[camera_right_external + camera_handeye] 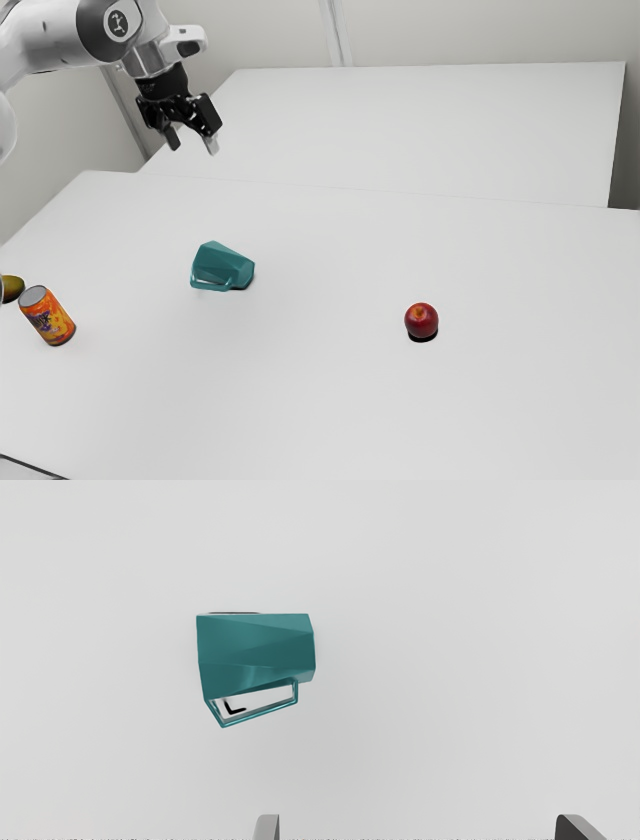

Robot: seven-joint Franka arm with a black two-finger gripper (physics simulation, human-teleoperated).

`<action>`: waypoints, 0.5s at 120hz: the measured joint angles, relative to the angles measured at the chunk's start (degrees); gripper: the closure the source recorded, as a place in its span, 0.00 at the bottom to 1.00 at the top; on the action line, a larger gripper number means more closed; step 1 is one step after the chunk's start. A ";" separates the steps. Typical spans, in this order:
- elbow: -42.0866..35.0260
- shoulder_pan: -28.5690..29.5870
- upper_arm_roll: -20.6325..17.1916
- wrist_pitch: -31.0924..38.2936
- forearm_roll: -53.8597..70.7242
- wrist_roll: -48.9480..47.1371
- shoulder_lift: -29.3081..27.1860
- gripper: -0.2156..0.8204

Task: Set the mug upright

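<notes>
High above the table, toward the exterior view's upper left, hangs the black gripper (192, 146), its two fingers apart with nothing between them. A teal faceted mug (222, 267) lies on its side on the white table, below the gripper and well apart from it. In the wrist view the mug (255, 652) shows its side wall, with the angular handle resting out to one side; its inside is hidden. The fingertips of the gripper (417, 827) stand wide apart there, with bare table between them.
An orange can (48, 316) stands near the exterior view's left edge, with a greenish-brown round item (12, 288) beside it. A red apple (421, 320) sits on the table (300, 400) toward the exterior view's right, well away from the mug.
</notes>
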 joint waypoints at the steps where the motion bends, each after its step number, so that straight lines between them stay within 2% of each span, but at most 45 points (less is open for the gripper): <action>1: 0.00 0.00 0.00 -0.04 0.00 -0.03 0.00 0.21; 46: -0.52 0.03 0.19 -0.89 -0.01 -0.92 -0.49 0.21; 60: -0.73 -0.56 3.94 -1.48 -2.11 -0.81 -1.34 0.21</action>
